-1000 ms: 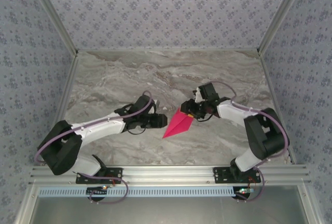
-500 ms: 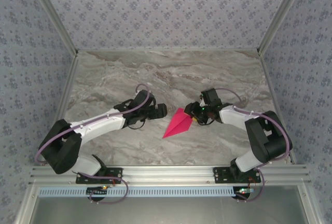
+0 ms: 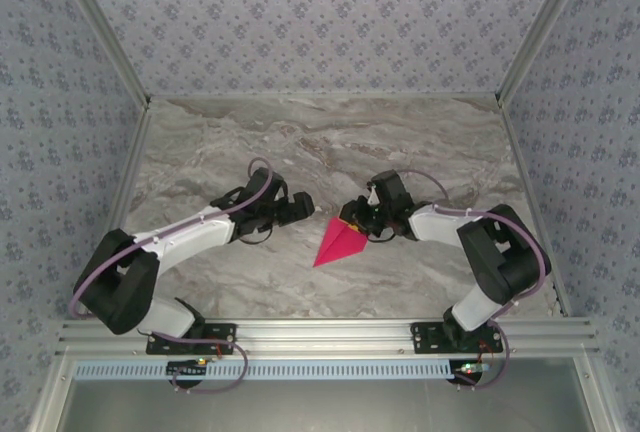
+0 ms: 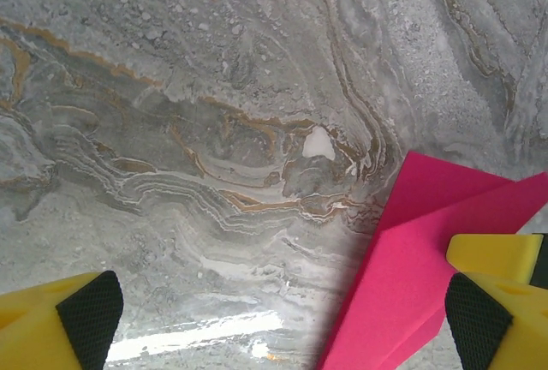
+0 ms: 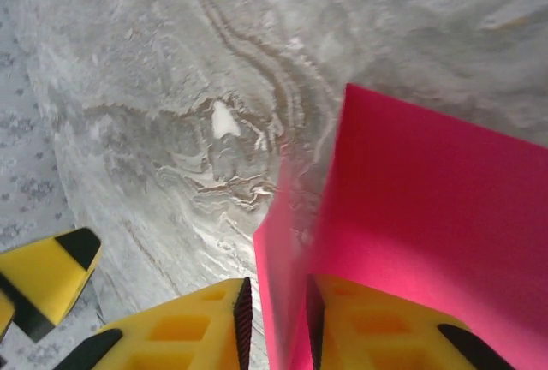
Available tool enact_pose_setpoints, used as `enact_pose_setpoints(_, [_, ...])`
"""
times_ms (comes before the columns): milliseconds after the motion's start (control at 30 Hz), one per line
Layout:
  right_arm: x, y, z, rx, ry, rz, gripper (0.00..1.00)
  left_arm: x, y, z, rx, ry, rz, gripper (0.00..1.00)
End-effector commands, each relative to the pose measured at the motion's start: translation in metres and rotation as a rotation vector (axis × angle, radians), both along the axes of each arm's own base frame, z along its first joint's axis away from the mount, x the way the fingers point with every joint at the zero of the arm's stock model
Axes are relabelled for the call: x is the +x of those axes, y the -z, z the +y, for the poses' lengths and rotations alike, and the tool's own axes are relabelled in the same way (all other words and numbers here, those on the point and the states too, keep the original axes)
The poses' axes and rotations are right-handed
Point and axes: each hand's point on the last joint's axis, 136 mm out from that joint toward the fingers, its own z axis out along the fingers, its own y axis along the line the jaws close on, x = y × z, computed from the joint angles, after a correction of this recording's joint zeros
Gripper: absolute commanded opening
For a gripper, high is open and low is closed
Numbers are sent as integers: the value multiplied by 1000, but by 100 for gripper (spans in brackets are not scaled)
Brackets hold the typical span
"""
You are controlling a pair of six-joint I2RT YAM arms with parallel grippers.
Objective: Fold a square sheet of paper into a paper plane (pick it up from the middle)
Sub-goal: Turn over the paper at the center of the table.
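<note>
The paper plane [image 3: 335, 244] is a magenta-pink pointed dart lying on the marble table [image 3: 330, 142], its tip toward the near left. My right gripper [image 3: 356, 220] is at its far blunt end. In the right wrist view a raised flap of the pink paper [image 5: 428, 216] stands between the two pads, and the right gripper [image 5: 276, 319] is closing on it. My left gripper [image 3: 306, 204] hovers just left of the paper, open, with nothing between its fingers. In the left wrist view the left gripper [image 4: 281, 319] spans bare marble and the pink paper's [image 4: 411, 250] edge.
Patterned walls enclose the table on three sides. An aluminium rail [image 3: 330, 334] runs along the near edge by the arm bases. Bare marble lies behind and to both sides of the paper. A left fingertip [image 5: 51, 271] shows at the right wrist view's lower left.
The left gripper opened wide and drew back and to the left, off the paper. The right gripper slid left onto the paper's far end and its jaws narrowed on the flap.
</note>
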Motion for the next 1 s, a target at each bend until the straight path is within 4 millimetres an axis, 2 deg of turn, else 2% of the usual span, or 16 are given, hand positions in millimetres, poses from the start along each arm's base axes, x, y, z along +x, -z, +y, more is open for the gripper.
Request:
enact_pose_setpoints(0, [3,1,2,33,36,-7,17,-2,-3,-8,-84,13,28,99])
enact_pose_setpoints(100, [12,-13,-2,50,53,-47,9,-5,-7,-6,-134,12,37,99])
enact_pose_setpoints(200, [25,-40,-7,94,56,-111,6,-8,-20,-7,-227,28,33,99])
enact_pose_setpoints(367, [49,-99,-9,258,10,-208,6,-13,-58,-10,-417,77,-13,99])
enact_pose_setpoints(533, [60,-141,-6,371,-51,-245,6,-20,-101,-20,-571,159,-75,99])
enact_pose_setpoints(633, [64,-163,-2,457,-72,-248,6,-20,-108,-23,-601,173,-86,99])
enact_pose_setpoints(800, [66,-184,8,549,-99,-236,7,-16,-120,-34,-697,205,-93,99])
enact_pose_setpoints(967, [59,-188,24,585,-147,-206,8,-10,-142,-44,-796,242,-135,99])
